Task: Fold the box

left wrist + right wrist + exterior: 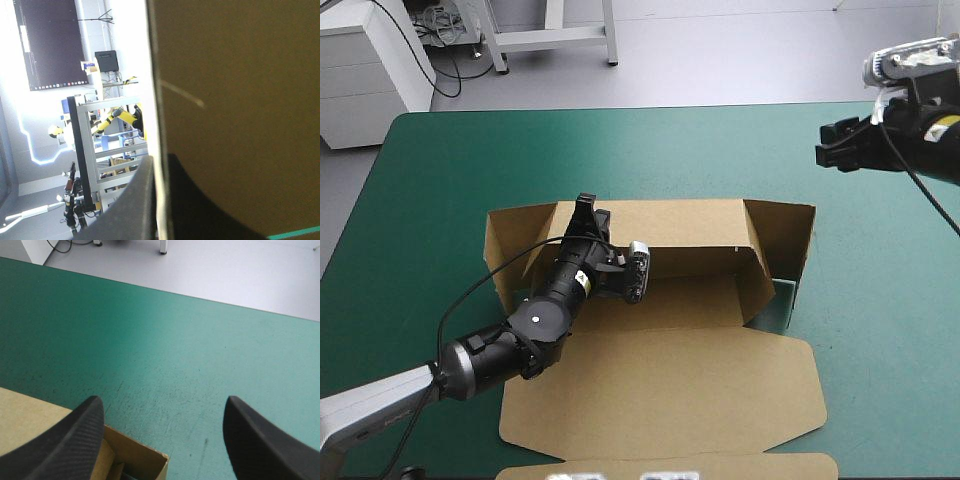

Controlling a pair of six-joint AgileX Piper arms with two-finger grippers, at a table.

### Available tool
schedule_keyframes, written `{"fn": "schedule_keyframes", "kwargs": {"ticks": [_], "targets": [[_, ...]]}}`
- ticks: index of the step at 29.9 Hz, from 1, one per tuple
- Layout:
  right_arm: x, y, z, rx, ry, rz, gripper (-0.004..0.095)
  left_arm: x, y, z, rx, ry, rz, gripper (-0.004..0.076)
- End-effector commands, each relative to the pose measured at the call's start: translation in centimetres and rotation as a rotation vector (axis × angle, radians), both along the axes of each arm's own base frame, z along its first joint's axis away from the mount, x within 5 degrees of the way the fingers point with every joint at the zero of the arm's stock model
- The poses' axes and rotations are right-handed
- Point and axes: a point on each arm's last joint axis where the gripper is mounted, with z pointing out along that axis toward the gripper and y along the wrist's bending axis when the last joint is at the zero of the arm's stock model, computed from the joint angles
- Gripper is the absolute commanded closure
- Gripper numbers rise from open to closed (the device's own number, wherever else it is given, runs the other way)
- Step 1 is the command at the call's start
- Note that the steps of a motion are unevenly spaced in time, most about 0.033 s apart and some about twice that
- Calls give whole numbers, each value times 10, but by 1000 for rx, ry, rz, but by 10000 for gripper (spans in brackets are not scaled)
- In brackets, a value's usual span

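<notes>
Found left gripper (pixel 588 208) all but closed on the top edge of the box (pixel 670 385), at the back wall, toward that wall's left end. Confirmed in left wrist view: left gripper (pixel 159 161) with black fingers (pixel 200 215) pinched together, thin board edge clamped between them, brown box (pixel 240 100) panel filling everything to one side of the grip. Caught a sliver of teal-green cover (pixel 292 232) at the foot of that panel.

Traced left arm (pixel 520 335) back from the gripper across the box floor and lid. Saw the box body around and below that gripper: back wall upright, a side wall raised at each end, floor flat, lid flat on the worktop (pixel 440 180) on the near side of the gripper. Noted a patch of teal-green showing inside the right end.

Found right gripper (pixel 825 148) held above the worktop, well apart from the box, beyond its far right corner, gripping nothing. Confirmed in right wrist view: right gripper (pixel 162 402) wide open, black fingers (pixel 75 440) spread apart, bare teal-green worktop (pixel 150 330) ahead, one brown box (pixel 142 457) corner just beside and under one finger.
</notes>
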Motion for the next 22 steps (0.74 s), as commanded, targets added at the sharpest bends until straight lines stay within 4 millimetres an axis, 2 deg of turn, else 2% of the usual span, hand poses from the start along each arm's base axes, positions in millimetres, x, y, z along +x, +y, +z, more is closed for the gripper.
{"fn": "schedule_keyframes", "kwargs": {"ticks": [1, 7, 12, 17, 22], "targets": [[22, 0, 7, 25, -21, -10, 271, -13, -10, 1, -73, 56, -51, 734], [72, 3, -15, 40, 76, -17, 271, -30, -21, 3, -48, 25, -65, 734], [102, 5, -41, 47, 170, -26, 272, -31, -19, 4, -58, 10, -11, 734], [120, 7, -71, 44, 311, -13, 272, -30, -15, 5, -78, -1, 44, 734], [127, 8, -85, 46, 375, -3, 272, -29, -16, 6, -75, -12, 38, 734]]}}
